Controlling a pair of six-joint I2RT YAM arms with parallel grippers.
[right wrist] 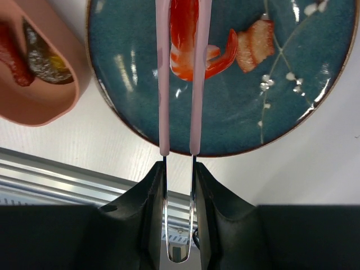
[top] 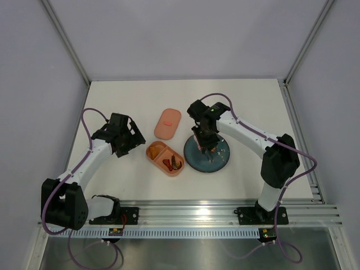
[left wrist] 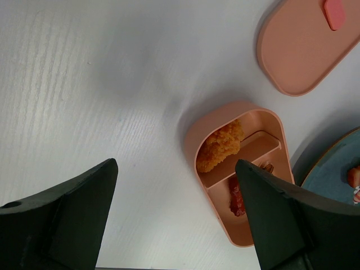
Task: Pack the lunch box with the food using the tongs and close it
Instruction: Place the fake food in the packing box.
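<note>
From above, the lunch box base (top: 165,158) lies open on the white table (top: 129,95). Its flat lid (top: 167,123) rests just beyond the base, apart from it. A round teal plate (top: 220,160) sits close on the base's right. The left jaws hover to the left of the base, spread wide with nothing between them. The right jaws hang over the plate on the base's right. The tongs (top: 207,147) are too small here to make out clearly.

In the left wrist view, the two dark fingers (left wrist: 73,214) stand far apart and released, with the base (left wrist: 225,109) seen between them. An orange breaded piece (left wrist: 220,147) fills the base's farther compartment and a red piece (left wrist: 236,199) lies in the nearer one. The lid (left wrist: 298,50), with its red mark (left wrist: 334,12), lies beyond the base, and the plate's edge (left wrist: 332,169) shows on the base's right.

In the right wrist view, the right jaws are clenched on the metal spring end of the tongs (right wrist: 163,84). The two pink arms reach out over the plate (right wrist: 129,56) to the right of the base (right wrist: 39,107). A red shrimp (right wrist: 184,39) lies between the arms, and I cannot tell whether it is lifted. A pinkish piece (right wrist: 256,42) lies on the plate just past the shrimp, farther from the base. A dark brown piece (right wrist: 45,59) sits inside the base.
</note>
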